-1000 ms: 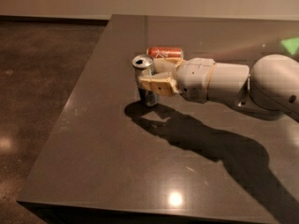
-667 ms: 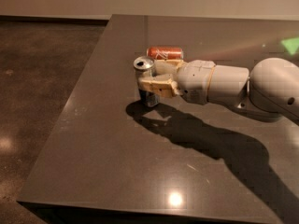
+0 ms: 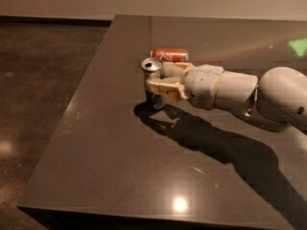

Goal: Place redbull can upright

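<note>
The redbull can (image 3: pixel 152 65) stands upright on the dark table (image 3: pixel 120 157), its silver top facing up and its base touching the tabletop. My gripper (image 3: pixel 156 79) reaches in from the right. Its tan fingers (image 3: pixel 163 86) are open around the middle of the can, one in front and one behind. The white arm (image 3: pixel 225 87) stretches off to the right edge of the view.
A red-orange cola can (image 3: pixel 169 54) lies on its side just behind the gripper. The table's left edge (image 3: pixel 81 90) runs close to the redbull can, with dark floor beyond it. The arm's shadow falls across the table to the right front.
The gripper's fingers have opened. The gripper and the upright can stay in the same place on the table.
</note>
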Available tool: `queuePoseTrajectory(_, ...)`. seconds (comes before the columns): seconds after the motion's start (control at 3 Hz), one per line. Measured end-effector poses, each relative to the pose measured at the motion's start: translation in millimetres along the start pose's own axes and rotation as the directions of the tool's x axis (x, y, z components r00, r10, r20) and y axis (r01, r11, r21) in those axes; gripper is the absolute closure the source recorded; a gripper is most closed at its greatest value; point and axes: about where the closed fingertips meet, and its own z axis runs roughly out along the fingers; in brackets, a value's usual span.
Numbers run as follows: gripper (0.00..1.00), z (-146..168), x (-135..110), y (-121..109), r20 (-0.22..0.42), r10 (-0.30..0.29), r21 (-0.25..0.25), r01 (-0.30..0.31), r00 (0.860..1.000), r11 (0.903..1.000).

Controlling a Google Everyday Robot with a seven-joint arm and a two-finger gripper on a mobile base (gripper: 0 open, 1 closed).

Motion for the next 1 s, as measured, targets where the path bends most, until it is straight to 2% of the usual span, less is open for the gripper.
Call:
queuePoseTrajectory(0.33, 0.16, 1.2, -0.7, 1.1, 0.001, -0.001, -0.002, 0.001, 1.000, 1.0000)
queuePoseTrajectory(0.67, 0.00, 2.6, -1.5, 2.5, 0.001, -0.002, -0.005, 0.002, 1.000, 1.0000)
queuePoseTrajectory(1.0, 0.00, 2.8, -1.6, 2.7, 0.001, -0.002, -0.005, 0.002, 1.000, 1.0000)
